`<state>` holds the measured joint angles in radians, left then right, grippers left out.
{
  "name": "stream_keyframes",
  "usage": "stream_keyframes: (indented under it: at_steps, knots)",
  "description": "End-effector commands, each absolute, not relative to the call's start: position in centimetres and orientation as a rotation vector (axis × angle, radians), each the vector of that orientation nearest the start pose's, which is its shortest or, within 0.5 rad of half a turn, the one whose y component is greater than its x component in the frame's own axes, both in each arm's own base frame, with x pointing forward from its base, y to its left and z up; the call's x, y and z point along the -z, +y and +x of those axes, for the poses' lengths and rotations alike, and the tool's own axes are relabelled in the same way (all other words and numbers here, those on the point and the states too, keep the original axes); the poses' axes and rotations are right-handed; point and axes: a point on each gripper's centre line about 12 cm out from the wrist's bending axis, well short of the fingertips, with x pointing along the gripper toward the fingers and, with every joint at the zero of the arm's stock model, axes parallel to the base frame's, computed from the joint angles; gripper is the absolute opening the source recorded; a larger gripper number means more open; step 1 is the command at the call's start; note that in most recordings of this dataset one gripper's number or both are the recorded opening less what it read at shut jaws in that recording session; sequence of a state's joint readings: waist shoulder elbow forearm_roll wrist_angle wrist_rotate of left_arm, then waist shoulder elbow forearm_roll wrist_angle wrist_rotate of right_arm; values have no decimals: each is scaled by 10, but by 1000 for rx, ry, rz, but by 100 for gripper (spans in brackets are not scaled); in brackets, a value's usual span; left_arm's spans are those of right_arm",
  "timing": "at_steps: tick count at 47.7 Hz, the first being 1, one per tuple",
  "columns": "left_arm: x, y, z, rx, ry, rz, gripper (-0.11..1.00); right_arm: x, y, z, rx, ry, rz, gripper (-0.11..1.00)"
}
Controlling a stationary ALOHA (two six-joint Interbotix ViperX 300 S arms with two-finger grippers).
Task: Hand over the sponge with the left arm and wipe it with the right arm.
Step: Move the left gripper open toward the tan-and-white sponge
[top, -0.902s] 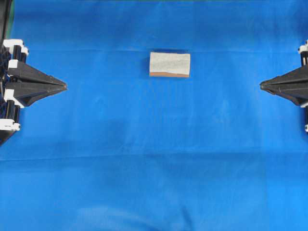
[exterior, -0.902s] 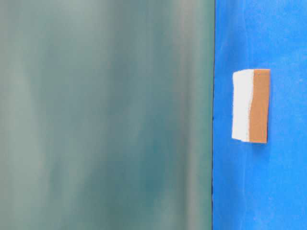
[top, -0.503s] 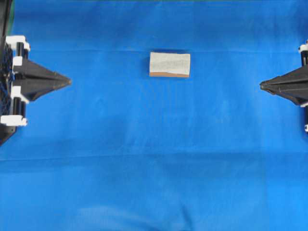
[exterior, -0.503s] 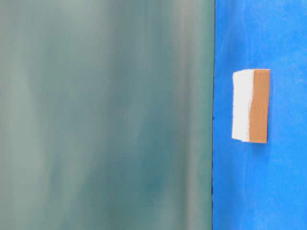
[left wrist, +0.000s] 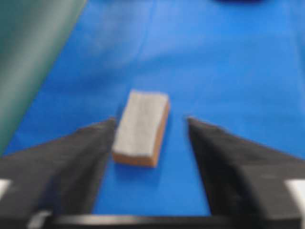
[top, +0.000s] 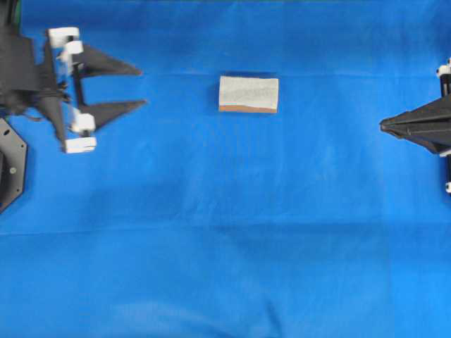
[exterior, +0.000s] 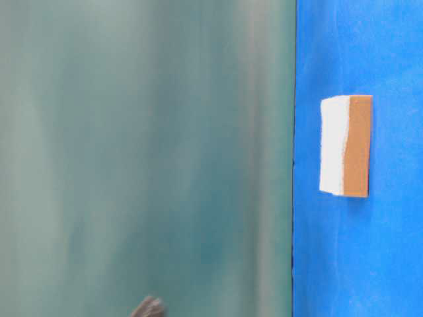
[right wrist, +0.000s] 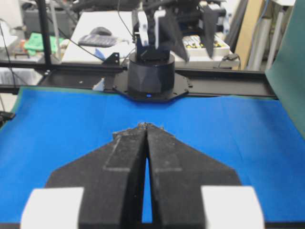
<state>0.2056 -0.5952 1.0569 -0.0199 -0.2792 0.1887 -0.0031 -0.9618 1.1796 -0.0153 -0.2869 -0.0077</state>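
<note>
Fingers of the left gripper point(top: 141, 86) spread wide apart, gripping nothing, two black pointed prongs aimed rightward in the overhead view toward the sponge point(top: 248, 94). Fingers of the right gripper point(top: 384, 125) pressed tight together into one black point, also empty, at the far right edge of the overhead view.

Sponge lying flat on the blue cloth point(top: 225, 232), slightly above the middle of the overhead view, pale speckled grey face up, thin orange-brown layer showing along its lower edge. Well apart from both grippers, touched by neither. Closer to the left gripper than to the right.

From the left wrist camera: sponge point(left wrist: 141, 128) seen ahead, lengthwise and slightly angled, framed between the two blurred dark fingers point(left wrist: 71, 157), bare cloth showing on the right side; on the left, too blurred to tell whether a gap remains. Dark green backdrop point(left wrist: 28, 52) along the upper left corner.

From the right wrist camera: closed fingers point(right wrist: 125, 157) meeting in a thin seam, white blocks at their bases, blue cloth beyond, and across the table the round black base of the other arm point(right wrist: 151, 76). Cluttered desks in the background, too small to make out.

From the table-level view: sponge point(exterior: 346, 146) seen side-on, white half and orange-brown half, against the blue cloth; blurred green backdrop point(exterior: 145, 152) filling the left portion; a small dark blurred shape at the bottom edge, not identifiable.
</note>
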Motion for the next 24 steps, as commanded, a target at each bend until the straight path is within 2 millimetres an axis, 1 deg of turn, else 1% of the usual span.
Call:
stream_keyframes:
  at_steps: [1,3,5,8,17,24]
  knots:
    - [-256,63,278,-206,212,168,69,-301,0,202,-2,-90,-21,0]
    - [-250,67,286,-210,238,172,80,-300,0,202,-2,-87,-21,0]
    - [-244,71,293,-214,267,175,87,-300,0,202,-2,-84,-18,0]
    - [-233,79,307,-224,309,169,94,-299,1,202,-4,-78,-15,0]
    - [-200,96,344,-229,413,160,94,-297,0,202,-2,-66,-12,0]
    - [-169,106,378,-219,485,161,94,-294,0,203,-2,-52,-12,0]
